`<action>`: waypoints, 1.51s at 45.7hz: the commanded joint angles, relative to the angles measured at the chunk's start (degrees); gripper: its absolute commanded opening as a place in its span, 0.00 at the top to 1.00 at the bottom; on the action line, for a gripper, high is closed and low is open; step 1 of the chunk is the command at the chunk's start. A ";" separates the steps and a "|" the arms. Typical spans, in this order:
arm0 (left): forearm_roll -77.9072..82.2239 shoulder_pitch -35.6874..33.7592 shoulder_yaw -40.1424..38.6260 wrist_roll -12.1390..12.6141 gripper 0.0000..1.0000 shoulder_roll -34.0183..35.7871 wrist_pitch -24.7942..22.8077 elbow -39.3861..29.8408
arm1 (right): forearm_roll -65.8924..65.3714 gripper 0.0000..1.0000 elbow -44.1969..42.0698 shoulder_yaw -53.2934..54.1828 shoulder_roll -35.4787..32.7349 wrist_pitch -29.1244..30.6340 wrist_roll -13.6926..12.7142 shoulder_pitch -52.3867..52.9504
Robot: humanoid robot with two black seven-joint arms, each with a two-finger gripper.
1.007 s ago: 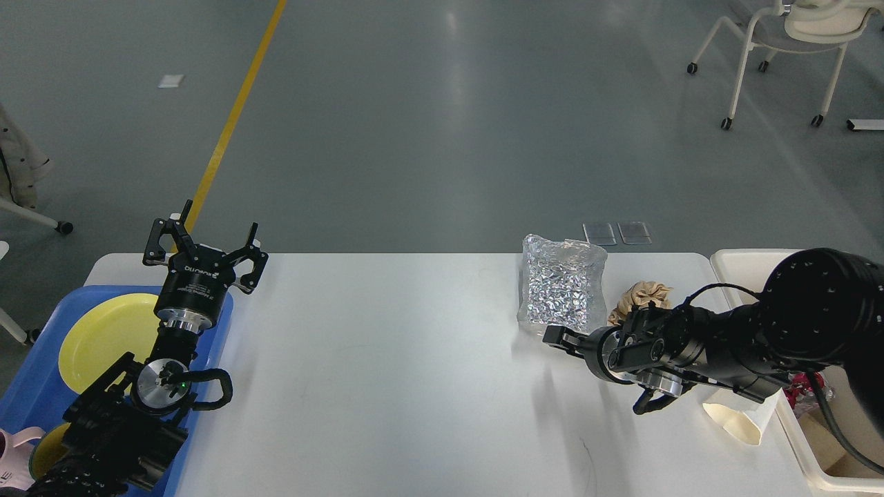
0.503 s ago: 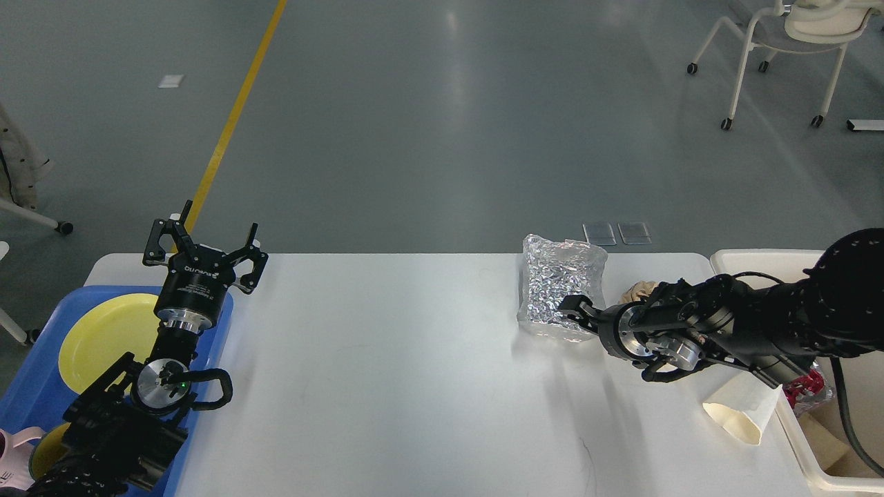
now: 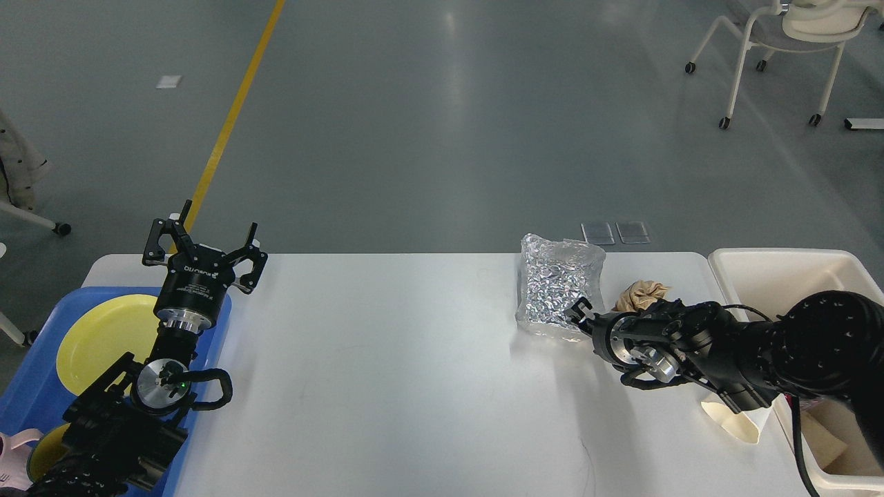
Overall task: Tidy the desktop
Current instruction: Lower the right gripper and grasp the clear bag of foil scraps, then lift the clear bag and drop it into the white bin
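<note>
Reaching the shiny foil bag (image 3: 558, 295) on the white surface (image 3: 387, 359), right fingers (image 3: 579, 308) unclear; left fingers (image 3: 160, 236) spread wide, lettering unreadable.

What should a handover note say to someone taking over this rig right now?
Left claw: open, held over the far corner of the blue tray, holding nothing.
Right claw: at the near edge of the silver foil bag; whether it grips cannot be told.
On the desktop: the foil bag, a crumpled brown paper beside it, and a cream paper cup lying on its side near the white bin.
Done: a yellow plate sits in the tray.
Left: bag, paper and cup probably go into the bin.
</note>
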 commanded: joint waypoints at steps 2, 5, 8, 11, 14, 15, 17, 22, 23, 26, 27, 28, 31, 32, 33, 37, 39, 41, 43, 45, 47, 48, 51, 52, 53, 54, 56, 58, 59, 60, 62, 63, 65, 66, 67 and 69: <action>0.00 -0.01 -0.01 0.00 0.03 -0.02 0.00 0.00 | -0.01 1.00 0.97 0.17 0.46 -0.82 -1.11 0.30; 0.00 -0.01 -0.01 0.00 0.03 -0.02 0.00 0.00 | -0.01 1.00 1.33 0.08 0.81 -0.90 -1.38 0.65; 0.00 -0.01 -0.01 0.00 0.03 -0.02 0.00 0.00 | -0.10 1.00 1.76 0.08 0.46 -0.90 -1.47 1.00; 0.00 -0.01 -0.01 0.00 0.03 -0.02 0.00 0.00 | -0.45 1.00 3.17 -0.01 0.11 -0.90 -1.47 1.53; 0.00 -0.01 -0.01 0.00 0.03 -0.02 0.00 0.00 | -0.89 1.00 4.92 -0.18 -0.50 -0.90 -1.47 1.97; 0.00 -0.01 -0.01 0.00 0.03 -0.02 0.00 0.00 | -1.07 1.00 5.45 -0.18 -0.77 -0.90 -1.47 2.23; 0.00 -0.01 -0.01 0.00 0.03 -0.02 0.00 0.00 | -1.16 1.00 6.68 -0.18 -1.12 -0.73 -1.38 2.76; 0.00 -0.01 -0.01 0.00 0.03 -0.02 0.00 0.00 | -3.95 1.00 11.51 -0.45 -2.52 -0.73 -1.38 4.34; 0.00 -0.01 -0.01 0.00 0.03 0.07 0.00 0.00 | -5.27 1.00 12.48 -0.53 -3.05 -0.73 -1.38 4.78; 0.00 -0.01 -0.01 0.00 0.03 -0.02 0.00 0.00 | -10.45 1.00 16.08 -0.62 -5.24 -0.47 -1.29 6.98; 0.00 -0.01 -0.01 0.00 0.03 -0.02 0.00 0.00 | -12.39 1.00 17.57 -0.62 -6.38 -0.29 -1.29 8.03; 0.00 -0.01 -0.01 0.00 0.03 -0.02 0.00 0.00 | -14.67 1.00 19.15 -0.71 -7.44 -0.11 -1.29 8.99; 0.00 -0.01 -0.01 0.00 0.03 -0.02 0.00 0.00 | -20.21 1.00 24.69 -2.02 -10.43 0.06 -0.77 13.47; 0.00 -0.01 -0.01 0.00 0.03 -0.02 0.00 0.00 | -21.62 1.00 26.53 -2.90 -11.31 0.15 -0.76 15.23; 0.00 -0.01 -0.01 0.00 0.03 -0.02 0.00 0.00 | -22.68 1.00 28.20 -4.12 -12.10 0.24 -0.59 17.33; 0.00 -0.01 -0.01 0.00 0.03 -0.02 0.00 0.00 | -25.32 1.00 36.03 -11.77 -14.39 1.55 -0.06 27.00; 0.00 -0.01 -0.01 0.00 0.03 -0.02 0.00 0.00 | -26.64 1.00 39.37 -14.58 -15.01 2.26 0.46 31.22; 0.00 -0.01 -0.01 0.00 0.03 -0.02 0.00 0.00 | -29.01 1.00 42.62 -16.70 -15.36 2.70 0.90 35.44; 0.00 -0.01 -0.01 0.00 0.03 0.07 0.00 0.00 | -32.44 1.00 46.84 -18.46 -16.06 3.31 0.91 42.03; 0.00 -0.01 -0.01 0.00 0.03 -0.02 0.00 0.00 | -33.32 1.00 49.30 -18.73 -16.50 4.54 0.91 46.16; 0.00 -0.01 -0.01 0.00 0.03 -0.02 0.00 0.00 | -33.32 1.00 51.24 -18.81 -16.68 7.17 0.91 50.38; 0.00 -0.01 -0.01 0.00 0.03 -0.02 0.00 0.00 | -33.32 1.00 52.03 -18.81 -16.51 8.92 0.91 52.49; 0.00 -0.01 -0.01 0.09 0.03 -0.02 0.00 0.00 | -33.32 1.00 54.06 -18.29 -16.50 15.59 0.91 58.99; 0.00 -0.01 -0.01 0.00 0.03 -0.02 0.00 0.00 | -33.32 1.00 54.41 -18.03 -16.50 17.97 0.99 61.02; 0.00 -0.01 -0.01 0.00 0.03 0.07 0.00 0.00 | -33.32 1.00 54.67 -17.76 -16.50 20.69 0.99 62.95; 0.00 -0.01 -0.01 0.00 0.03 -0.02 0.00 0.00 | -33.15 1.00 54.94 -17.41 -16.50 23.15 0.99 64.80; 0.00 -0.01 -0.01 0.00 0.03 -0.02 0.00 0.00 | -33.06 1.00 55.38 -16.10 -16.76 27.99 1.17 67.70; 0.00 -0.01 -0.01 0.00 0.03 0.07 0.00 0.00 | -32.89 1.00 55.64 -14.52 -17.20 32.04 1.52 69.73; 0.00 -0.01 -0.01 0.00 0.03 0.07 0.00 0.00 | -32.89 1.00 55.82 -13.99 -17.55 33.97 1.70 70.43; 0.00 -0.01 -0.01 0.00 0.03 0.07 0.00 0.00 | -32.89 1.00 55.91 -13.46 -17.99 35.55 1.78 71.14; 0.00 -0.01 -0.01 0.00 0.03 0.07 0.00 0.00 | -32.89 1.00 56.26 -12.84 -18.61 37.85 1.79 72.46; 0.00 -0.01 -0.01 0.00 0.03 0.07 0.00 0.00 | -32.89 1.00 56.43 -12.75 -18.61 38.55 1.79 72.90; 0.00 -0.01 -0.01 0.00 0.03 0.07 0.00 0.00 | -32.89 1.00 56.52 -12.66 -18.70 39.00 1.79 73.08; 0.00 -0.01 -0.01 0.00 0.03 0.07 0.00 0.00 | -32.89 1.00 56.44 -12.75 -18.70 38.91 1.70 73.08; 0.00 -0.01 -0.01 0.00 0.03 0.07 0.00 0.00 | -32.89 1.00 56.43 -12.75 -18.79 38.82 1.70 73.08; 0.00 -0.01 -0.01 0.00 0.03 0.07 0.00 0.00 | -32.89 1.00 56.17 -13.10 -18.96 38.39 1.70 72.81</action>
